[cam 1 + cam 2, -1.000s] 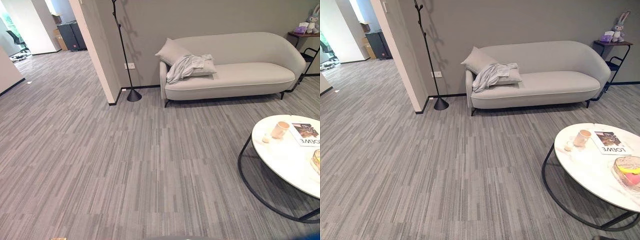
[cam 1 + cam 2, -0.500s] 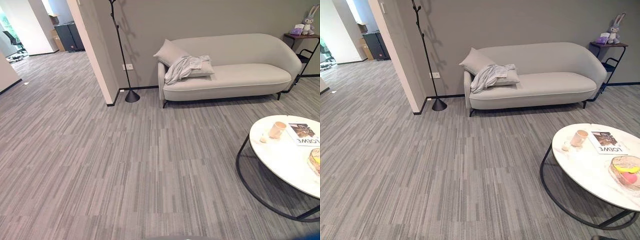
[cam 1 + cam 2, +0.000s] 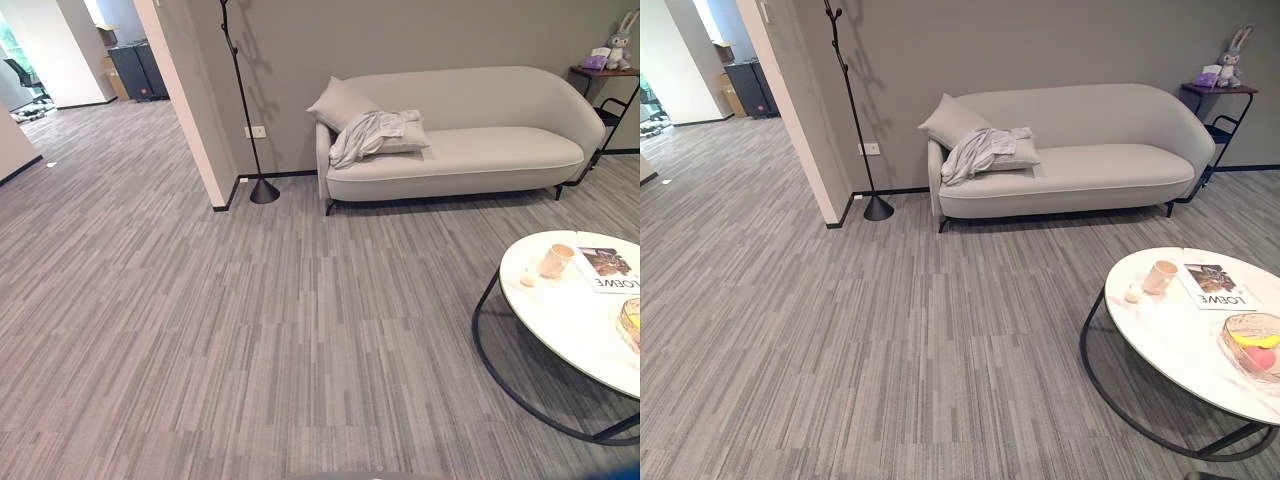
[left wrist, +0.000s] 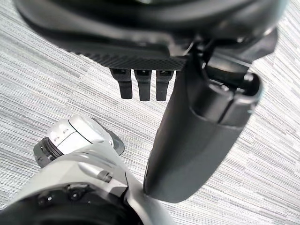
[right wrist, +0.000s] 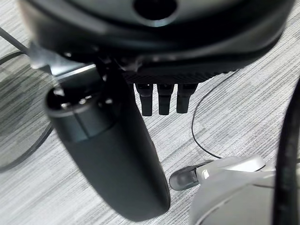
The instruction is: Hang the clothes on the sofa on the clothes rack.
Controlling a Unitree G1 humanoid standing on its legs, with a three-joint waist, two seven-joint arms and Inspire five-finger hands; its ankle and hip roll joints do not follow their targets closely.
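Grey garment [image 3: 370, 133] lying crumpled on sofa [image 3: 480, 150], at its left end, draped over cushion [image 3: 345, 103]. Black clothes rack [image 3: 243, 100] standing just left of sofa, against far wall. Round white table [image 3: 1185, 345] sitting near right, well apart from sofa, cup [image 3: 1160, 275] and magazine [image 3: 1214, 284] on it. My left hand [image 4: 197, 126] hanging over carpet, fingers straight, holding nothing. My right hand [image 5: 112, 150] doing same, released.

Clothes rack [image 3: 851, 110] top cut off
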